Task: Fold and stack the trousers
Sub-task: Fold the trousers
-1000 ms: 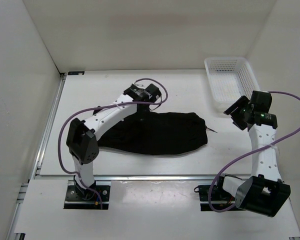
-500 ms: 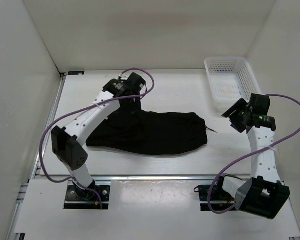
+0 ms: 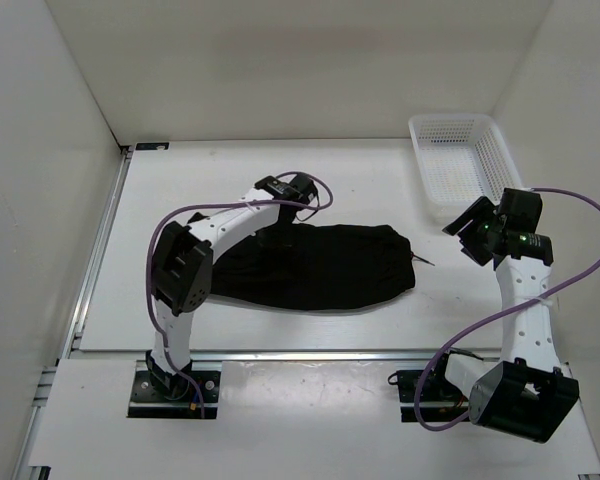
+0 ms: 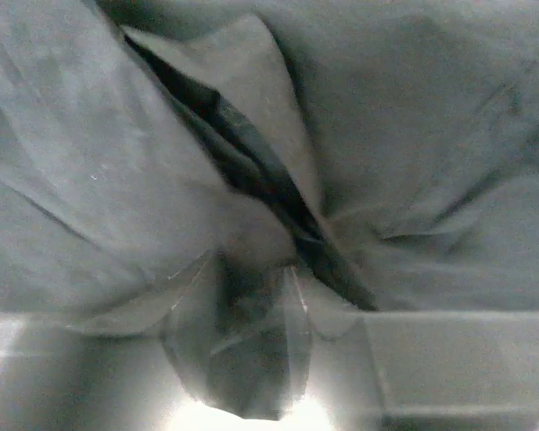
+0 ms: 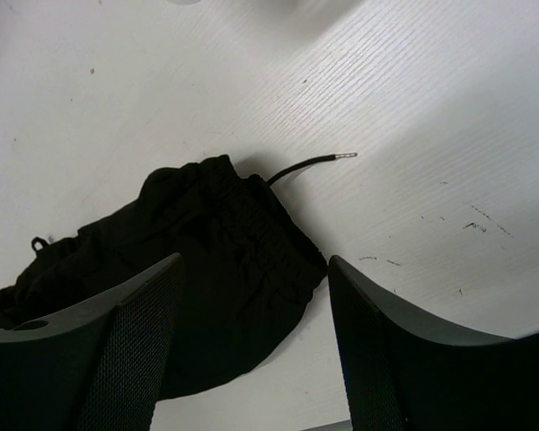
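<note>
The black trousers (image 3: 320,265) lie in a long folded bundle across the middle of the table, their thin drawstring (image 3: 423,260) poking out at the right end. My left gripper (image 3: 280,237) is down on the bundle's upper left edge. In the left wrist view its fingers (image 4: 292,314) are pinched together on a raised fold of the trousers (image 4: 413,135). My right gripper (image 3: 467,232) hovers open to the right of the bundle. In the right wrist view the waist end of the trousers (image 5: 207,269) and the drawstring (image 5: 310,163) lie below the open right gripper (image 5: 253,265).
A white mesh basket (image 3: 458,165) stands at the back right, just behind the right gripper. White walls close off the left, back and right sides. A metal rail (image 3: 310,353) runs along the near edge just behind the arm bases.
The left arm came down on the upper left edge of the trousers and its jaws closed on the fabric. The right arm hardly moved.
</note>
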Tool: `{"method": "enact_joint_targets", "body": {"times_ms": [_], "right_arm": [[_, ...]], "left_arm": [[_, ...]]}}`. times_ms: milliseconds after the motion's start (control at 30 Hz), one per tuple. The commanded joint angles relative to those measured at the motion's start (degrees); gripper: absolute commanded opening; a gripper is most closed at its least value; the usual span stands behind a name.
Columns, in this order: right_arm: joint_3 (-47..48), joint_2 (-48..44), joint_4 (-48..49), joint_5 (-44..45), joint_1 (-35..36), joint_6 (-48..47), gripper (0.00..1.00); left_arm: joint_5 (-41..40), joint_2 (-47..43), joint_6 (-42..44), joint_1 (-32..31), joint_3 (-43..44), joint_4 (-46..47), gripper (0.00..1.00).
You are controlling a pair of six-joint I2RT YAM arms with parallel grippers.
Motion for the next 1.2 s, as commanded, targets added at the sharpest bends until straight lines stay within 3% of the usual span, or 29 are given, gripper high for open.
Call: {"method": "enact_joint_targets", "body": {"times_ms": [0, 33, 167, 333, 367, 400, 500, 533, 700, 767, 800, 933, 1067, 1167], "right_arm": [[-0.12, -1.11, 0.28, -0.89, 0.12, -1.24, 0.7], [-0.12, -1.11, 0.28, -0.89, 0.12, -1.24, 0.7], [-0.12, -1.64, -0.25, -0.89, 0.12, -1.24, 0.7], [-0.12, -1.64, -0.25, -0.89, 0.12, -1.24, 0.7], [-0.12, -1.64, 0.27, -0.89, 0.12, -1.24, 0.7], [-0.12, -1.64, 0.28, -0.89, 0.12, -0.72, 0.7], [-0.12, -1.64, 0.28, -0.89, 0.12, -0.71, 0.7], [-0.12, -2.16, 0.28, -0.89, 0.12, -0.71, 0.7], [-0.12, -2.78, -0.77, -0.37, 0.12, -1.24, 0.7], [-0.12, -2.78, -0.77, -0.37, 0.12, -1.24, 0.7], [-0.12, -2.78, -0.77, -0.37, 0.12, -1.24, 0.7], [-0.12, -2.78, -0.77, -0.37, 0.12, -1.24, 0.7], [-0.12, -2.78, -0.77, -0.37, 0.12, -1.24, 0.7], [-0.12, -3.31, -0.77, -0.37, 0.12, -1.24, 0.7]], "left_arm": [[-1.53, -2.24, -0.6, -2.15, 2.66, 0.94, 0.16], [-2.05, -2.24, -0.6, -2.15, 3.28, -0.03, 0.1], [-3.9, -8.28, -0.6, -6.1, 3.99, -3.46, 0.1], [3.99, -13.14, -1.22, -10.66, 0.23, -0.92, 0.12], [5.23, -13.14, -1.22, -11.46, -0.92, 0.13, 0.2], [6.02, -12.36, -1.22, -12.17, -1.89, 0.92, 0.5], [4.81, -8.59, -1.74, -13.31, -1.56, -1.25, 0.92], [2.36, -8.05, -1.74, -13.84, -0.5, -2.4, 1.0], [-2.58, -9.27, -0.52, -13.06, 8.2, -6.97, 1.0], [-3.11, -9.8, 0.01, -11.57, 10.66, -8.38, 0.92], [-3.11, -10.32, 0.01, -11.04, 12.76, -8.39, 0.73], [-3.11, -10.42, 0.81, -9.98, 15.24, -8.39, 0.24], [-4.58, -9.19, -0.94, -9.98, 15.77, -8.39, 0.14], [-1.72, -9.19, -2.89, -6.73, 8.24, -3.75, 0.1]]}}
